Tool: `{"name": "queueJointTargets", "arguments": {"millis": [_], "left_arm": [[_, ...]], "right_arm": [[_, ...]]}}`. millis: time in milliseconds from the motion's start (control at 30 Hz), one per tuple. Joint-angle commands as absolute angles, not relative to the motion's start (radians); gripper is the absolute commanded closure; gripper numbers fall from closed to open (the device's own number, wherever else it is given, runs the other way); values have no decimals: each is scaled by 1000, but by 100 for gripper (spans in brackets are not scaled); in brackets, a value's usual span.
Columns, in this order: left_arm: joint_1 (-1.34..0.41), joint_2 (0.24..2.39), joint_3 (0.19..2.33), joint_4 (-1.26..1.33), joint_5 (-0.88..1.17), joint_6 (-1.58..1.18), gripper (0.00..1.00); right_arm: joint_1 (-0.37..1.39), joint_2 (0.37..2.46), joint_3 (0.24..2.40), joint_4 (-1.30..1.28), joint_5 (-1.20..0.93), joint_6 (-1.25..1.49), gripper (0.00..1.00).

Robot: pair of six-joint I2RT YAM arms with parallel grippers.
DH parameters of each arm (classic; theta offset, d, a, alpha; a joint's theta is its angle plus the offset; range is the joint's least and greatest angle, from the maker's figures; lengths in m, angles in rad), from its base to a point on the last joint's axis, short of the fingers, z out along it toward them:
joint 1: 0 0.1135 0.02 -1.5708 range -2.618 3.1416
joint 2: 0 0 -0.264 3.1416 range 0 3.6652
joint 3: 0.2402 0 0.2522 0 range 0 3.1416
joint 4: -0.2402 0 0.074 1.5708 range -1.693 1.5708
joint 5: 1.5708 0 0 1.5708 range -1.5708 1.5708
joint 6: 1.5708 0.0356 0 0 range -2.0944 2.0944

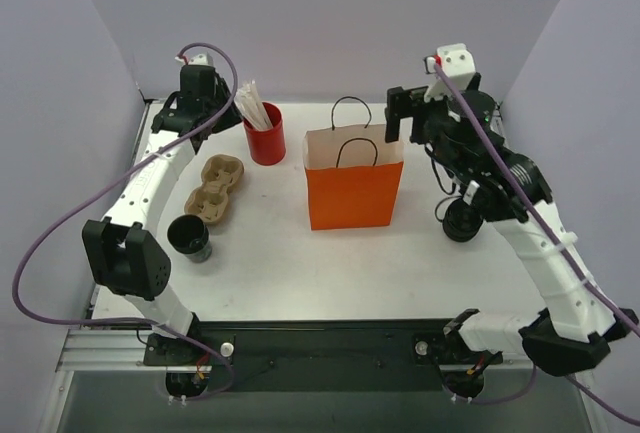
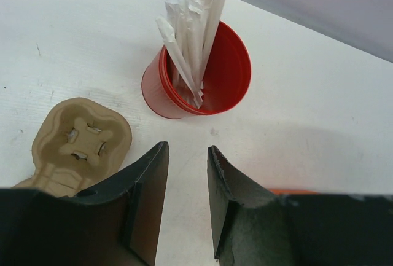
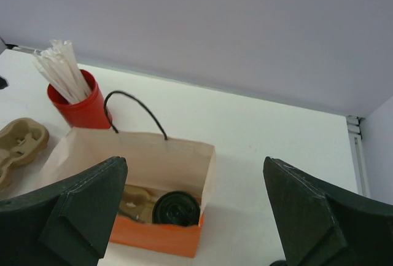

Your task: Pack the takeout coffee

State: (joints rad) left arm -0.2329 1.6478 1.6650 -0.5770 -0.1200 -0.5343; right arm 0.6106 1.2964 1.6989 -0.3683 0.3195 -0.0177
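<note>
The right gripper [image 3: 193,164] hangs over the orange paper bag [image 1: 350,188], jaws spread wide and empty. Down inside, one takeout coffee [image 3: 176,208] shows its round black lid. The other dark cup [image 1: 188,236] stands on the white table [image 1: 300,263] beside the moulded cardboard carrier [image 1: 215,188]. The left gripper [image 2: 187,149], jaws partly apart, holds nothing near the glossy red cup [image 2: 227,75].

The bag [image 1: 355,198] is matt paper, the carrier [image 1: 215,190] rough pulp (fibrous), the red cup [image 1: 266,141] smooth plastic.

I see my white table [image 1: 300,263] carrying an orange paper bag [image 1: 353,193], a red stick-filled cup [image 1: 265,138], a tan pulp carrier [image 1: 215,188] and a small dark paper cup [image 1: 189,236].
</note>
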Motion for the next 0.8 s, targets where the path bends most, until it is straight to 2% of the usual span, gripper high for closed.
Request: {"name": "queueJointTargets", "arguments": {"millis": [0, 167, 367, 533, 767], "left_arm": [[-170, 1713, 1724, -476, -65, -520, 59], [-112, 1769, 1657, -324, 47, -534, 59], [-95, 1839, 1640, -169, 172, -479, 58], [-97, 1893, 1687, -137, 207, -465, 56], [-95, 1950, 1727, -166, 150, -456, 56]], "right_arm": [[630, 1119, 1606, -408, 264, 124, 0], [644, 1029, 1500, -422, 255, 172, 0], [647, 1022, 1493, -439, 284, 120, 0], [646, 1057, 1506, -440, 291, 95, 0], [647, 1091, 1531, -443, 282, 71, 0]]}}
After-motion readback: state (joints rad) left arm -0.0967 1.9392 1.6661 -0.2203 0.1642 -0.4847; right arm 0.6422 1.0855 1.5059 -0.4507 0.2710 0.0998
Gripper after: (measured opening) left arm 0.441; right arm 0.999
